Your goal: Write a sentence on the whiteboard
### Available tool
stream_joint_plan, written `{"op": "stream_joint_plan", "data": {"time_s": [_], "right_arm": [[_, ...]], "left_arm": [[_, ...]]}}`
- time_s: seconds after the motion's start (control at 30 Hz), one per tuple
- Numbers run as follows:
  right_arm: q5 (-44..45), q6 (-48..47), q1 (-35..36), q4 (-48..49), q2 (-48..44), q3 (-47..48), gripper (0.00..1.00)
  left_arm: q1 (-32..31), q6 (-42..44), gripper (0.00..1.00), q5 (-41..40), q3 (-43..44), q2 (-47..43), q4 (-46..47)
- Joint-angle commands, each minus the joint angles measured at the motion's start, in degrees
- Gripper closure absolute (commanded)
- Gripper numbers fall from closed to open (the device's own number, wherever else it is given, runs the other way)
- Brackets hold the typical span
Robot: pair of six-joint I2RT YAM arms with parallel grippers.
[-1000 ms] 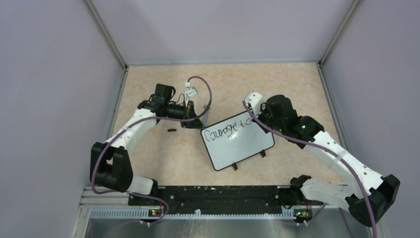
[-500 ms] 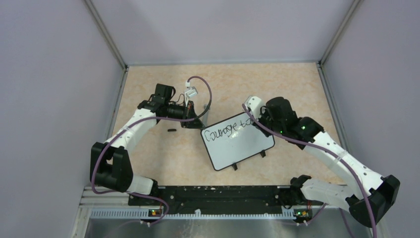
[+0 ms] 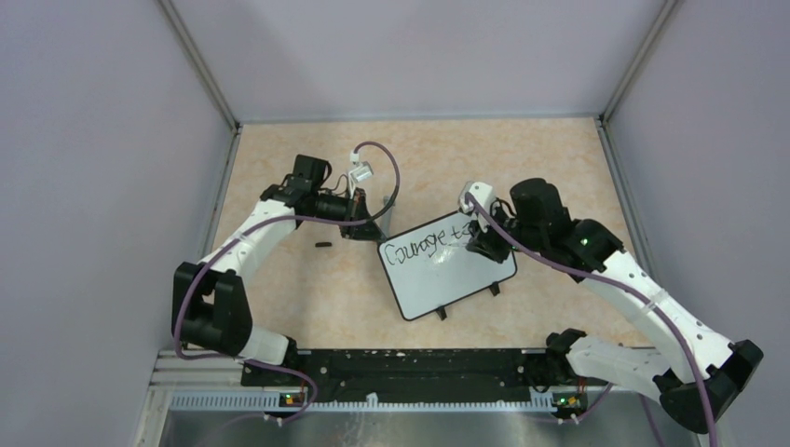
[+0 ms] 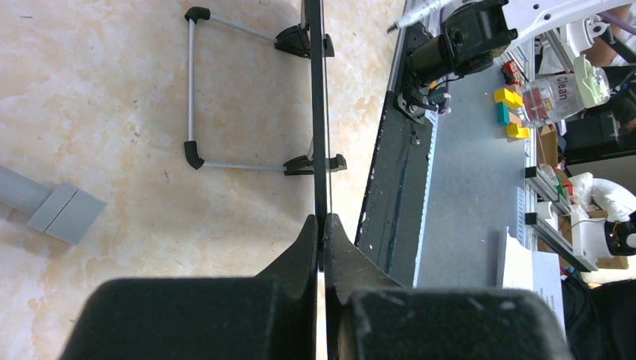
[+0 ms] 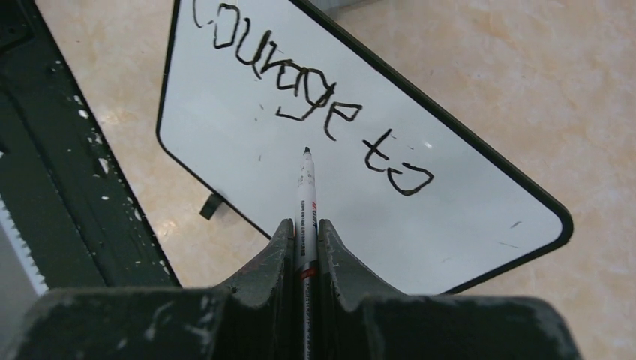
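- White face, thin black rim: the whiteboard [image 3: 454, 277] sits mid-table on the beige marbled table [image 3: 298, 298], between the two arms and askew to the table edges.
- Its small black feet show along the near edge in the top view.
- The sentence [image 5: 300, 101] so far reads "Courage to": one line of black marker along the upper part of the board, with bare white below it.
- Left gripper [image 4: 321, 225]: fingers pinched together on the board's thin edge at its left end. The left wrist view shows the board edge-on, running straight out from between the tips.
- Wire stand [image 4: 192, 86] with black end caps sits against the board's back in that view. A grey block [image 4: 64, 214] lies on the table, apart from it.
- Right gripper [image 5: 304, 234]: clamped on a marker [image 5: 307, 196], with the barrel sticking out past the fingertips.
- The marker's black tip points at the bare white just below "age". Can't tell whether it touches the surface.
- A small black item [image 3: 323, 244] lies on the table left of the board, under the left arm's forearm. Too small to identify.
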Motion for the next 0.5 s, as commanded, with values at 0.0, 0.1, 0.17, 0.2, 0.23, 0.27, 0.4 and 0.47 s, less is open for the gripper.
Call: {"op": "stream_joint_plan", "data": {"time_s": [0.0,0.1,0.17,0.2,0.23,0.27,0.4,0.47], "right_arm": [[-7.24,2.11,-0.76,3.16,-0.43,0.05,1.0],[-9.99,3.13,-0.75,5.1,-0.12,-1.15,1.0],[-11.88,4.05,-0.68,6.55,-0.03,-2.2,1.0],[-12.85,4.63,-0.55,7.43,-0.01,-2.66,1.0],[-13.77,4.96,-0.31,8.22,0.09,-3.18,1.0],[-14.49,5.11,-0.12,8.86,0.18,-3.69,1.0],[-16.02,4.95,1.1,11.04,1.38,-4.66,1.0],[-16.19,4.74,2.48,12.05,2.09,-5.07,1.0]], "left_arm": [[-0.47,1.6,1.0,-1.23,2.14,1.47,-1.89],[-0.45,1.34,1.0,-1.3,2.58,2.07,-1.84],[-0.47,1.44,1.0,-1.55,2.9,2.25,-1.94],[-0.47,1.39,1.0,-1.53,2.83,2.25,-1.93],[-0.47,1.54,0.99,-1.31,2.85,2.25,-1.92],[-0.47,1.56,0.95,-0.81,2.81,2.22,-2.07],[-0.44,1.97,0.79,1.87,2.86,1.6,-2.63],[-0.39,2.04,0.74,2.6,2.84,1.2,-2.75]]}}
